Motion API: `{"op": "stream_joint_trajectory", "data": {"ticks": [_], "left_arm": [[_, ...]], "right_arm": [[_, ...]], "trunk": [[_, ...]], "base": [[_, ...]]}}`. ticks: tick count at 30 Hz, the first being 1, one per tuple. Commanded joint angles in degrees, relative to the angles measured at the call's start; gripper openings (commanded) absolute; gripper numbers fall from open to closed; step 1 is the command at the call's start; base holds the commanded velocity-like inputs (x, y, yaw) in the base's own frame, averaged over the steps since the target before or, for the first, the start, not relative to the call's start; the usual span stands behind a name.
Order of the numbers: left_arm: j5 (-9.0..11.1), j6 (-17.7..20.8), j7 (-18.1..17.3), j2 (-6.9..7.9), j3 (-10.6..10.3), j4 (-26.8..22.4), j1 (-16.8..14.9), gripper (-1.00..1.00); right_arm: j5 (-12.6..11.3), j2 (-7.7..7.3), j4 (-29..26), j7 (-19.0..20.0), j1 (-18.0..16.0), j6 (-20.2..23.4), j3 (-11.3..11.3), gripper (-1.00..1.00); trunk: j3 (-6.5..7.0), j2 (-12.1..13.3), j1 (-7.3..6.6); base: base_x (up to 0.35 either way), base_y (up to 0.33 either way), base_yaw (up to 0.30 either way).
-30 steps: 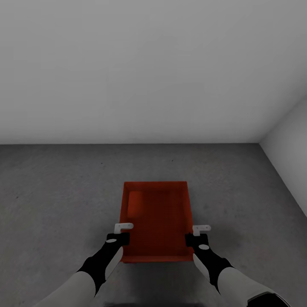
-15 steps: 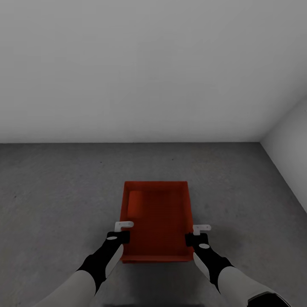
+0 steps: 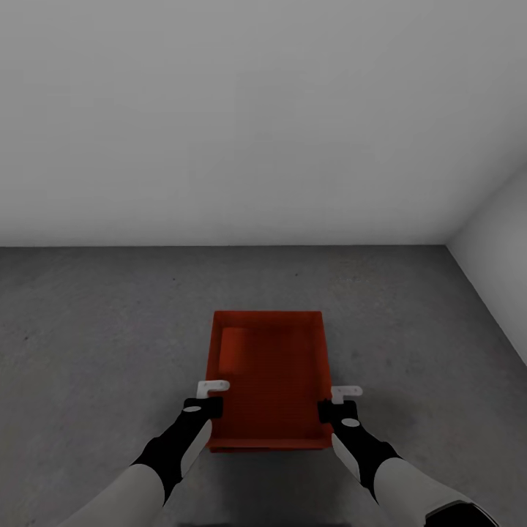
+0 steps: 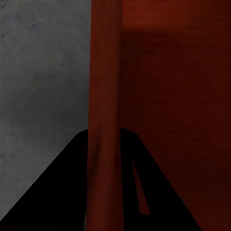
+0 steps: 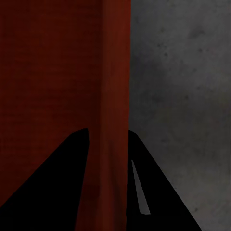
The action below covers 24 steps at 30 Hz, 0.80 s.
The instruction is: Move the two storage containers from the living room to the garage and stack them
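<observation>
Sitting between both arms, an orange-red storage container is seen lidless, long axis running away from the robot, over the dark grey concrete floor of the garage. Whether it rests on the floor or is held just above cannot be told. The left pincer is clamped on the container's left wall near the robot's end (in the left wrist view the wall passes between the two dark fingers). The right pincer is likewise closed on the right wall, one finger on each side. Pale grey walls are noted beyond, meeting at a corner to the right.
</observation>
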Motion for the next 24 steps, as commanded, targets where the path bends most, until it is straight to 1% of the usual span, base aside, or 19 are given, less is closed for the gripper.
{"op": "stream_joint_trajectory", "data": {"ticks": [1, 10, 11, 12, 24], "left_arm": [[2.68, -4.12, 0.84, 0.01, 0.56, -0.38, -0.06, -1.0], [2.41, -4.03, 0.7, 0.09, 0.55, -0.3, -0.04, -1.0], [2.41, -4.0, 0.7, 0.09, 0.55, -0.3, -0.04, -1.0], [2.53, -3.97, 0.71, 0.09, 0.57, -0.2, -0.04, 1.0], [2.55, -3.91, 0.73, 0.11, 0.56, -0.37, -0.04, 1.0]], "right_arm": [[0.54, 0.91, 0.68, -0.33, 0.08, -1.25, -1.84, -1.0], [0.68, 0.93, 0.67, -0.26, 0.08, -1.28, -1.74, -1.0], [0.72, 0.96, 0.66, -0.21, 0.08, -1.24, -1.71, 1.0], [0.8, 0.98, 0.68, -0.14, 0.08, -1.04, -1.69, 1.0], [0.96, 0.91, 0.67, 0.23, 0.08, -1.06, -1.68, 1.0]], "trunk": [[-0.03, -0.01, 0.54], [-0.03, -0.01, 0.54], [-0.03, -0.01, 0.54], [-0.03, -0.01, 0.54], [-0.03, -0.01, 0.54]], "base": [[0.0, 0.0, 0.0], [0.0, 0.0, 0.0], [0.0, 0.0, 0.0], [0.0, 0.0, 0.0], [0.0, 0.0, 0.0]]}}
